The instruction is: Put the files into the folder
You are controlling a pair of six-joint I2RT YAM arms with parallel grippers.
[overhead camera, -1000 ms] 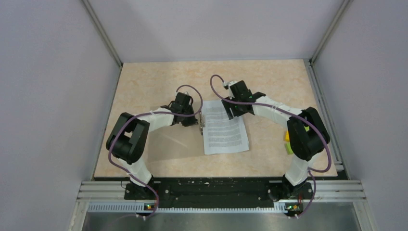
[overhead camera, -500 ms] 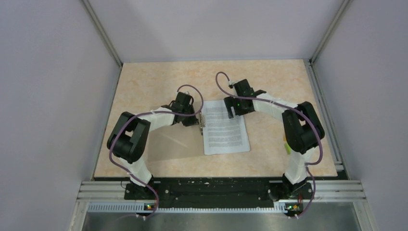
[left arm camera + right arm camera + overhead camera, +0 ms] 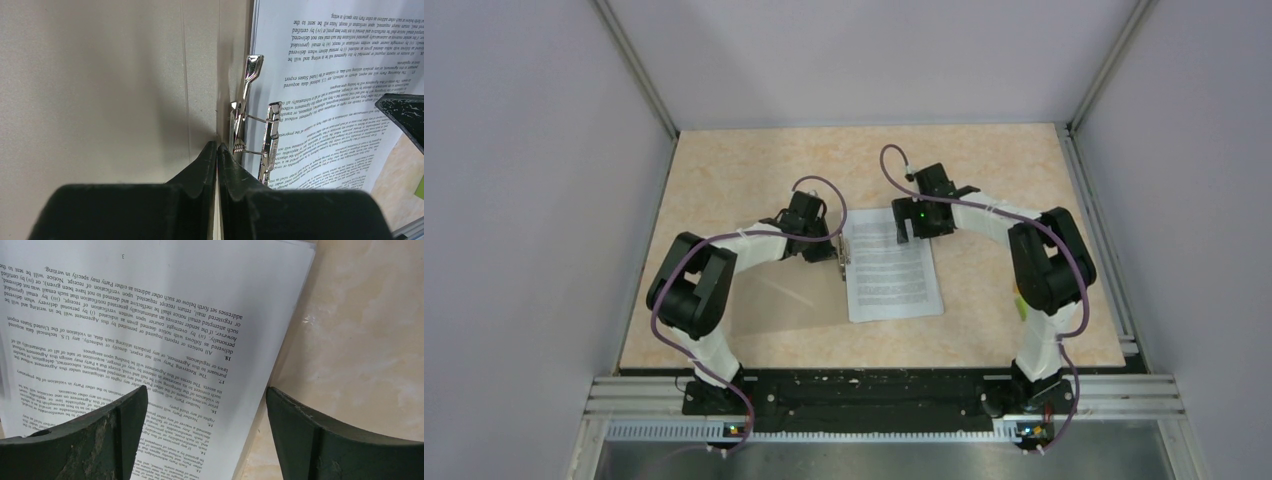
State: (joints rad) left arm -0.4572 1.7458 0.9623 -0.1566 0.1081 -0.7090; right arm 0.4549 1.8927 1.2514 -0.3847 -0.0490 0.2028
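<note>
Now the folder (image 3: 792,300) lies open under the left gripper (image 3: 217,147), whose jaws are pressed together just beside the metal clip (image 3: 248,100). The files (image 3: 889,275) rest flat beneath the right gripper (image 3: 205,400), its jaws just spread wider: sheets apparently released, clamping probably remains.

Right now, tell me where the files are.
Top view: the files lie at the centre, left edge by the shut left hand, far right edge below the open right hand.
</note>
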